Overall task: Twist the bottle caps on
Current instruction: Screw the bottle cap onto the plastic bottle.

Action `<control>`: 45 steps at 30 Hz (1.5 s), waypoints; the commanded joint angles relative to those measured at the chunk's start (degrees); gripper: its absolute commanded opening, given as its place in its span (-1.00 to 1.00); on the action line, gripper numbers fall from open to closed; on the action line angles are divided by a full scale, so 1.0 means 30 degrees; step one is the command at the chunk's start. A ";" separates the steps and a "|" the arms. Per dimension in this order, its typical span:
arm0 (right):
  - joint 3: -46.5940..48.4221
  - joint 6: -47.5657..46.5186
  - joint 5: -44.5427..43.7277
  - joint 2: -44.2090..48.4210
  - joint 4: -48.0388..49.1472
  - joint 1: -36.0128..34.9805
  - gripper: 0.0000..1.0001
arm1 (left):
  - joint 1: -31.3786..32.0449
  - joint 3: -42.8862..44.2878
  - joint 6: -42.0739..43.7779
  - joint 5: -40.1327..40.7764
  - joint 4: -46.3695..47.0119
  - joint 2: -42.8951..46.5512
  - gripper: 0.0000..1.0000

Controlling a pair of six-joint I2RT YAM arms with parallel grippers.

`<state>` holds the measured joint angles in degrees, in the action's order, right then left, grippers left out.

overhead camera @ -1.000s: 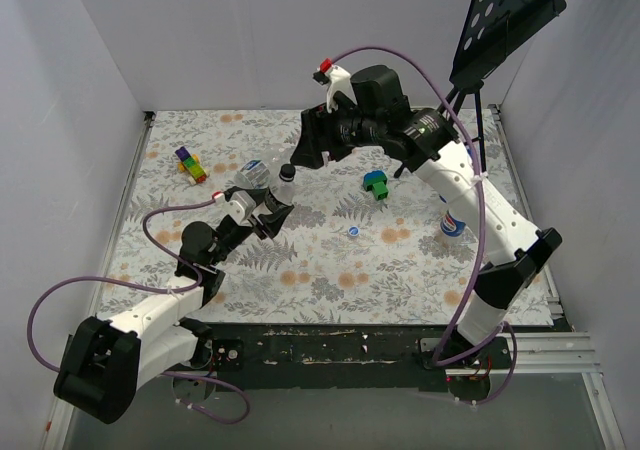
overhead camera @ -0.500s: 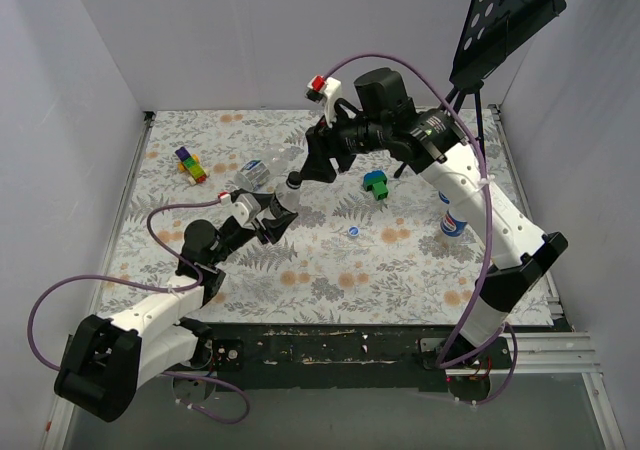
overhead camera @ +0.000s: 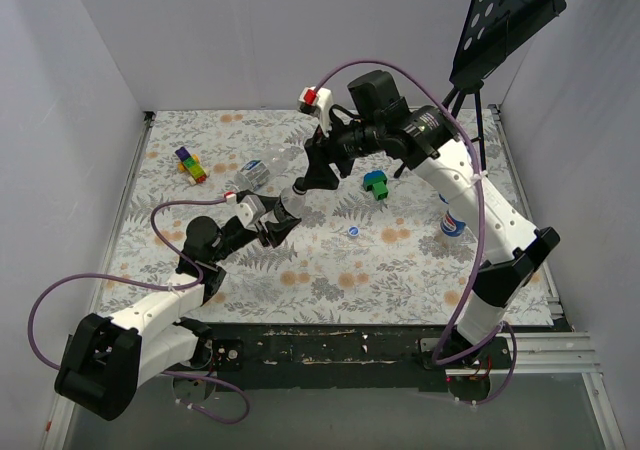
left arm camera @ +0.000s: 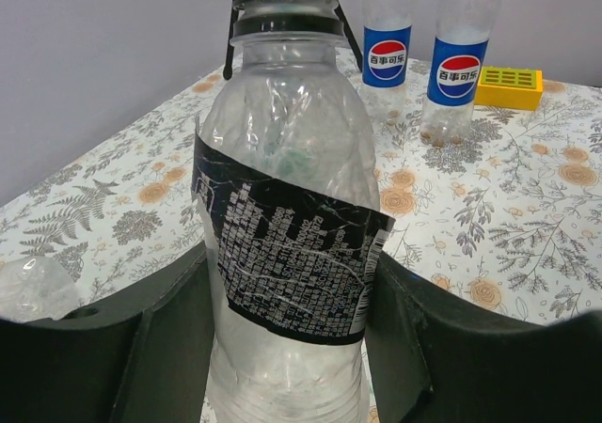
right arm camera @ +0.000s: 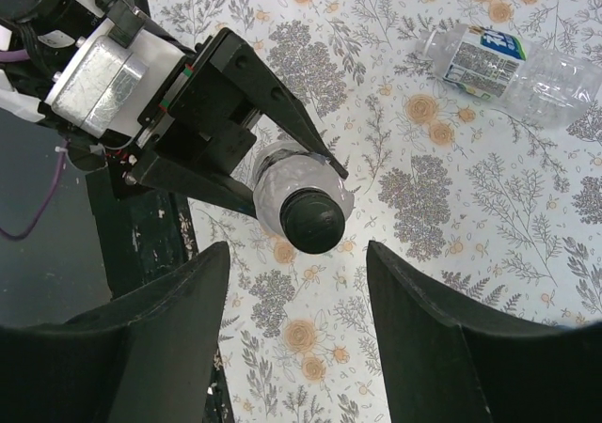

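Observation:
My left gripper (overhead camera: 272, 218) (left arm camera: 287, 273) is shut on a clear bottle (overhead camera: 283, 207) (left arm camera: 282, 132) with a black label, held upright off the table. A black cap (right arm camera: 313, 219) sits on its neck. My right gripper (overhead camera: 312, 175) (right arm camera: 299, 254) hovers over that cap, its jaws open and apart on either side, touching nothing. A loose blue cap (overhead camera: 353, 232) lies on the mat. Another bottle (overhead camera: 255, 173) (right arm camera: 508, 61) lies on its side at the back. Two blue-labelled bottles (left arm camera: 387, 56) (left arm camera: 459, 66) stand at the right (overhead camera: 452, 220).
A green block (overhead camera: 376, 183) sits right of the grippers. Multicoloured blocks (overhead camera: 190, 163) lie at the back left. White walls close three sides, and a black stand (overhead camera: 510, 20) rises at the back right.
The right gripper has swung toward me and down over the held bottle's cap, and its jaws have narrowed somewhat. The left gripper has carried the bottle slightly right.

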<state>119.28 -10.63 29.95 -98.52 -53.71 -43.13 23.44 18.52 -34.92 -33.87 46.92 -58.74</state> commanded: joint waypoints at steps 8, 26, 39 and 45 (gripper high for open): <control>0.1108 -0.0704 -0.0053 -0.1057 -0.0231 0.0023 0.32 | 0.0067 0.0710 0.0447 -0.0722 -0.0170 0.0010 -0.66; -0.0386 0.0058 -0.0698 0.0466 0.0560 0.0023 0.35 | 0.0067 0.0886 0.0858 -0.0840 -0.0639 0.0068 -0.67; 0.0493 0.0147 0.0296 0.0057 -0.0083 0.0697 0.35 | 0.0067 0.0945 0.1180 -0.0927 -0.0903 0.0478 -0.67; 0.0784 0.0059 0.1234 -0.0498 -0.0434 0.0697 0.35 | 0.0067 0.1003 0.1092 -0.1250 -0.0902 0.0478 -0.68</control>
<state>118.41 -10.33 30.24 -99.00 -54.00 -40.88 23.49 19.59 -32.18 -36.34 44.25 -58.65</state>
